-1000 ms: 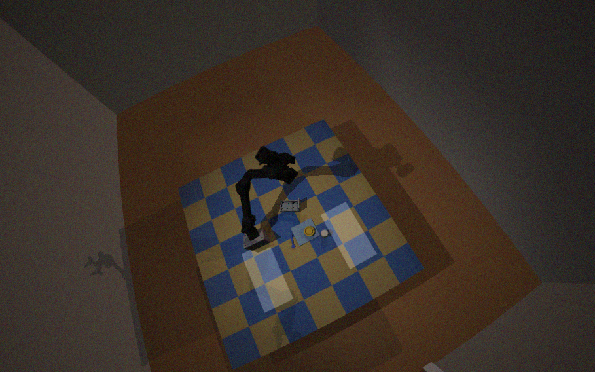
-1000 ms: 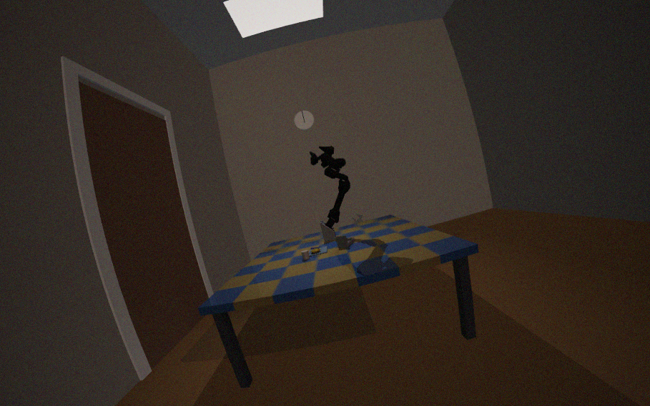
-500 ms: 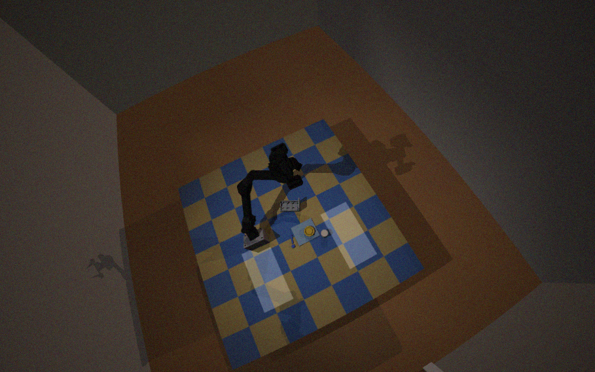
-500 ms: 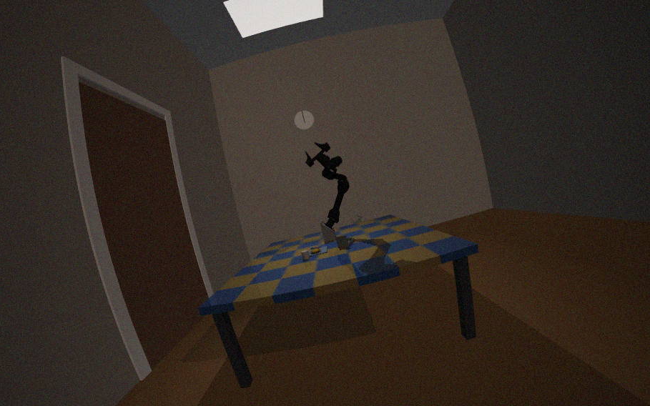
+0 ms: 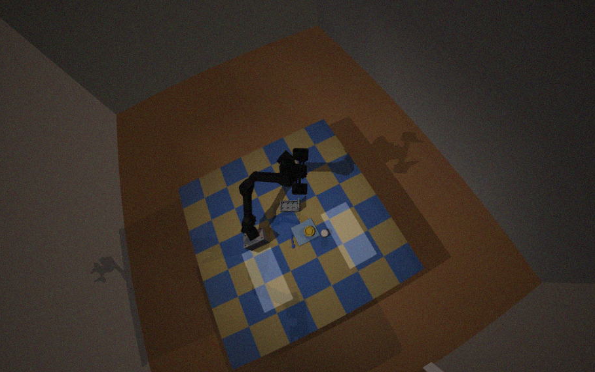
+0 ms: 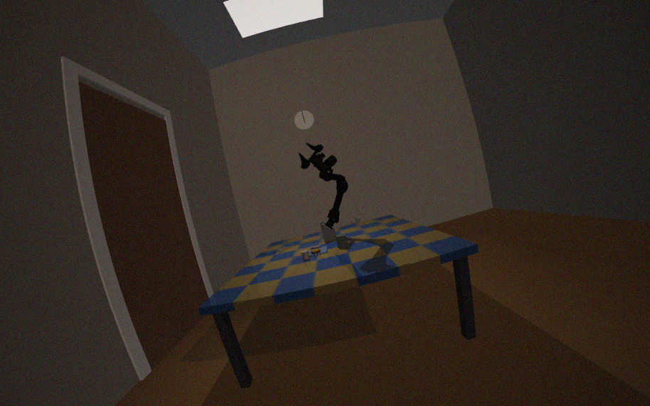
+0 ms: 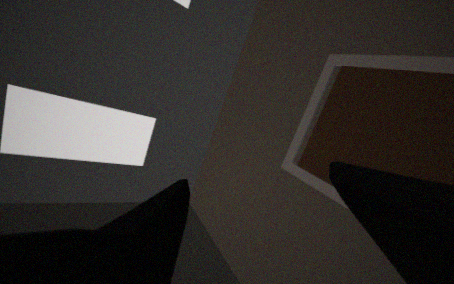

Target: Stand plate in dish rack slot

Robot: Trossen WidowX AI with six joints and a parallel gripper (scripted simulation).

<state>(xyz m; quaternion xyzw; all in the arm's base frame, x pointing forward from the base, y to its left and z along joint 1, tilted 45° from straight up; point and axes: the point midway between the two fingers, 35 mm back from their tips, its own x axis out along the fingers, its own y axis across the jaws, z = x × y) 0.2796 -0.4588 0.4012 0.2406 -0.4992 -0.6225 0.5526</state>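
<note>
The yellow plate lies flat on a light blue mat. The small grey-white dish rack stands on the table between the mat and the raised arm in the top view; its slots look empty, though they are small and dim. I cannot make the rack out in the exterior view. My gripper is open and empty, high above the table and away from the plate. Its fingers point upward and outward; the wrist view shows only walls, ceiling lights and a door between and around them.
A whitish cup stands beside the mat. A small blue spoon-like utensil lies at the mat's other side. The arm's grey base block stands on the blue and yellow checkered table.
</note>
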